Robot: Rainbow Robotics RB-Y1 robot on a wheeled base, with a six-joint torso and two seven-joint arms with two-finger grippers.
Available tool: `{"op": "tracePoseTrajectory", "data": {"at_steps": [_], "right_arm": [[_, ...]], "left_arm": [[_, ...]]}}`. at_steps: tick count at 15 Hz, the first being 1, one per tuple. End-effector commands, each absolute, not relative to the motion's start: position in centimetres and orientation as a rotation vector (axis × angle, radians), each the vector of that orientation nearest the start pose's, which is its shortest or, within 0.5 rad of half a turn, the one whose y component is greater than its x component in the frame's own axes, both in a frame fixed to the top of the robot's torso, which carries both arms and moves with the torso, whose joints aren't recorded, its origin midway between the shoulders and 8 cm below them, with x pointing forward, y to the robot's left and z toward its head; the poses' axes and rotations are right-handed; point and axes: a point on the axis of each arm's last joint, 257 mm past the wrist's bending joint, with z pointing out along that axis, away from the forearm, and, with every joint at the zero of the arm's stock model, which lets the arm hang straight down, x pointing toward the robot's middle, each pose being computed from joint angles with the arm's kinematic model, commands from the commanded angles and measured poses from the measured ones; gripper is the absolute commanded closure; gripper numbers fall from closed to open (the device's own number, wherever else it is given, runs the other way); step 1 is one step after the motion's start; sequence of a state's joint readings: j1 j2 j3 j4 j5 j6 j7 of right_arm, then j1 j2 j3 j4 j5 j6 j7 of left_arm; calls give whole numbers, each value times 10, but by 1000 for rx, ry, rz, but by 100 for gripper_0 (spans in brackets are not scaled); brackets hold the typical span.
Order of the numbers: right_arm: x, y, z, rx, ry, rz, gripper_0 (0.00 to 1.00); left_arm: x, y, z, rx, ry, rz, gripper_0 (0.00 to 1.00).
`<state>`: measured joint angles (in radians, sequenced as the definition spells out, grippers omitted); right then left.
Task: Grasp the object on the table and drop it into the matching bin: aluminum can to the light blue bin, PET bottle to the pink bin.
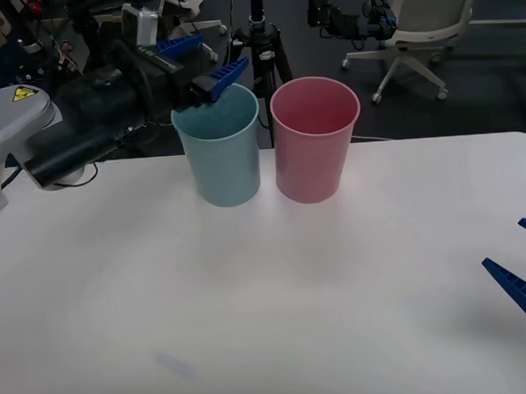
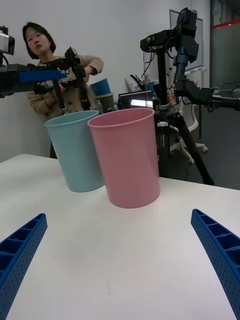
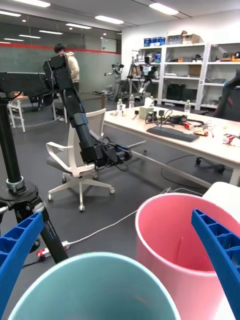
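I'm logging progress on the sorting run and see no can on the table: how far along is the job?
Likely near its end. The left gripper hangs open above the light blue bin, holding nothing, which fits a drop just made, though the bin's inside is not visible enough to confirm the can. The pink bin stands beside it. The right gripper waits open, well above the table. Left: retract the left arm.

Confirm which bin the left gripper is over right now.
The light blue bin: the open left gripper sits above its rim, while the pink bin stands beside it, toward the robot's right.
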<state>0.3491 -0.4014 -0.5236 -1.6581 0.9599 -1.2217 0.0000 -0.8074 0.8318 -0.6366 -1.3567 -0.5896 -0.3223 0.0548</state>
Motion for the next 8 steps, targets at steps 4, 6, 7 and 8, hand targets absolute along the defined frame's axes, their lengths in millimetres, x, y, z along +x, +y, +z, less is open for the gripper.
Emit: {"op": "tracePoseTrajectory", "data": {"at_steps": [4,6,7,8], "right_arm": [[342,-330,-169,-465,1441,567,0],[342,-330,-169,-465,1441,567,0],[342,-330,-169,-465,1441,567,0],[342,-330,-169,-465,1441,567,0]], "left_arm": [[560,136,-10,737,1392,-566,0],[550,151,-12,741,1384,-548,0],[545,160,-13,734,1374,-548,0],[541,167,-14,736,1364,-544,0]]}}
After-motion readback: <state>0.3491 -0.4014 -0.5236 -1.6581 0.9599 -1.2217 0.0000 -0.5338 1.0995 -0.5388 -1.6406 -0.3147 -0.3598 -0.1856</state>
